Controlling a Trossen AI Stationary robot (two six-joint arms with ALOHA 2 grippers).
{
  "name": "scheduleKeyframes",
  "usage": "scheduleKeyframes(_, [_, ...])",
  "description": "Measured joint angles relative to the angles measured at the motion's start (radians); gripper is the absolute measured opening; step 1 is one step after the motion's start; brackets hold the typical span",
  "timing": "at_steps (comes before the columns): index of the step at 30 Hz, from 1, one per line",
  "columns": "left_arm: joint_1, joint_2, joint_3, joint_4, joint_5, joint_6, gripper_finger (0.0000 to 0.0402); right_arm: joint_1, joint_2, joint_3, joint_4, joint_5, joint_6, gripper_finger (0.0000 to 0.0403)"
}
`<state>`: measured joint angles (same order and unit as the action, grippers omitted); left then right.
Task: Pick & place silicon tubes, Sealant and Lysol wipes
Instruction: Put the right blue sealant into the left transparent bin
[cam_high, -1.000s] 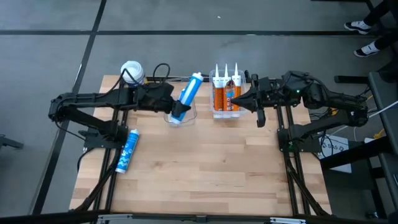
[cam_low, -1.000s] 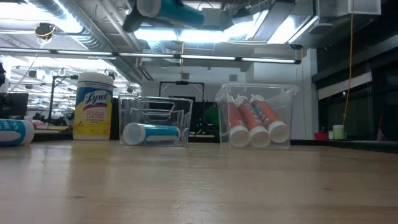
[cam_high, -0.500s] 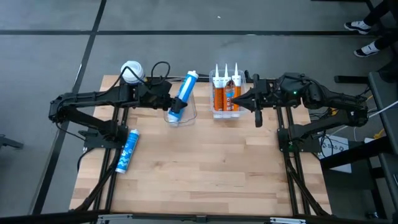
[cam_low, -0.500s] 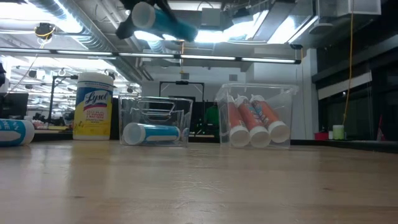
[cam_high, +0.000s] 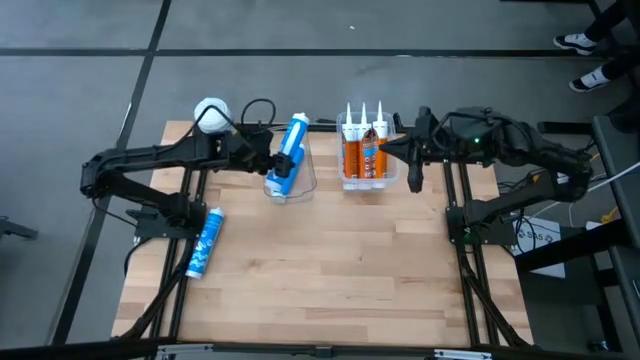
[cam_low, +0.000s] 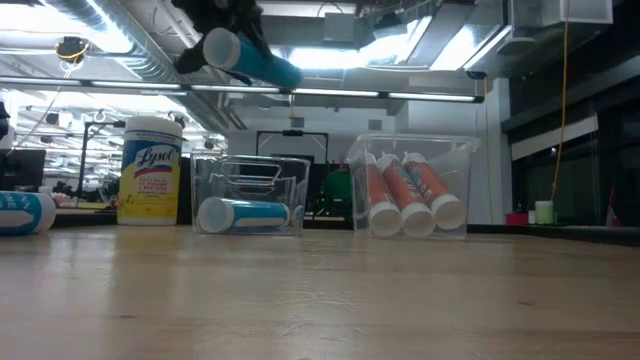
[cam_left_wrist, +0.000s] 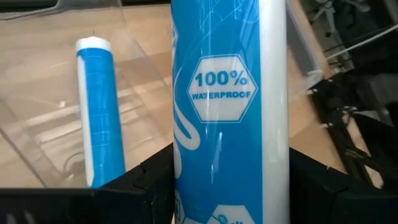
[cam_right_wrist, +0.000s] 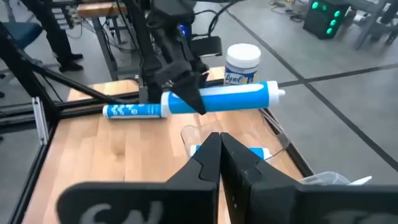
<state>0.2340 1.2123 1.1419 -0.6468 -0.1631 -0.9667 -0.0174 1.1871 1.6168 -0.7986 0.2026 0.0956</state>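
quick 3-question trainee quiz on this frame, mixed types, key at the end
1. True or false: the left gripper holds a blue tube in the air above the clear bin.
2. How many blue tubes lie outside the clear bin on the table? A) none B) one C) three
3. Fill in: the Lysol wipes canister stands ____ on the table.

Key: 1 true. 2 B, one loose tube near the left edge. 3 upright. The right gripper waits by the orange sealant tubes, jaws shut.

High view: straight down over whole light wooden table (cam_high: 330, 270). Low view: tabletop level, facing room. Left wrist view: very near clear plastic bin (cam_left_wrist: 56, 130). Right wrist view: faces same bin (cam_right_wrist: 211, 134), farther off.
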Motion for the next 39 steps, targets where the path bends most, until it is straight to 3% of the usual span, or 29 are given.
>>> scheduleKeyframes(12, [0.048, 0.126, 0.0, -0.037, -0.047, -0.157, 0.0214, 0.0, 0.053, 0.064, -0.091, -0.001, -0.026, 0.0012])
scheduleKeyframes(26, [0.064, 0.253, 0.0, -0.196, -0.018, -0.154, 0.0214, 0.0, 0.056, 0.063, -0.123, -0.004, -0.033, 0.0012])
scheduleKeyframes(39, [0.067, 0.285, 0.0, -0.195, -0.145, -0.085, 0.0214, 0.0, 0.056, 0.063, -0.123, -0.015, -0.05, 0.0012])
